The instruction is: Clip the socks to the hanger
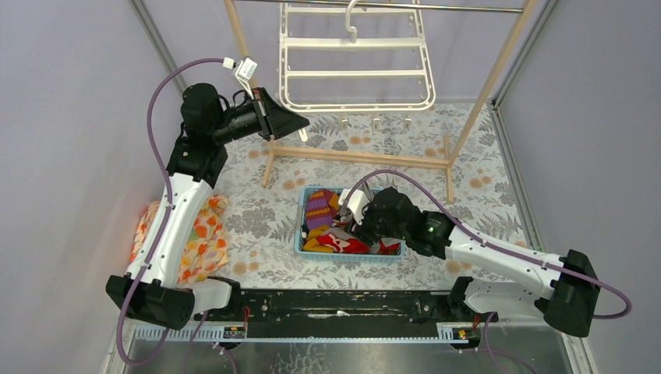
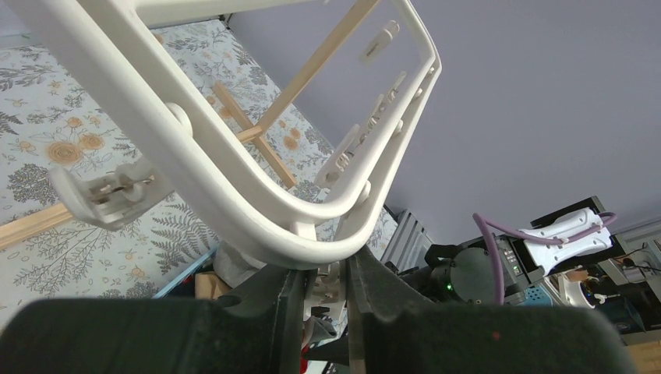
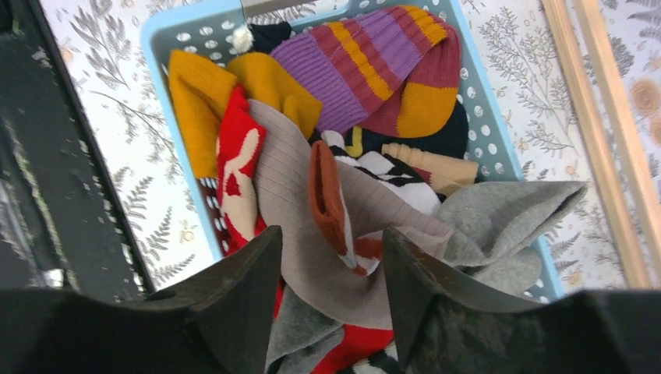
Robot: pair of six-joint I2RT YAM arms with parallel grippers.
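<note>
The white hanger [image 1: 358,74] hangs from the rack rail at the back. My left gripper [image 1: 302,125] is at its lower left corner, and in the left wrist view [image 2: 327,269] its jaws are nearly closed on a small white clip [image 2: 337,284] just under the frame's [image 2: 234,195] curved corner. My right gripper [image 1: 360,226] is down in the blue basket [image 1: 300,226], open. Its fingers straddle a ribbed grey sock [image 3: 288,179] with a dark-red-and-white cuff [image 3: 327,195]. Another plain grey sock [image 3: 507,210] lies to its right.
A pale wooden rack [image 1: 358,156] stands behind the basket. Purple-striped [image 3: 366,62], orange and red clothes fill the basket [image 3: 487,117]. An orange floral cloth [image 1: 199,241] lies by the left arm. Other clips [image 1: 376,122] dangle from the hanger's lower edge.
</note>
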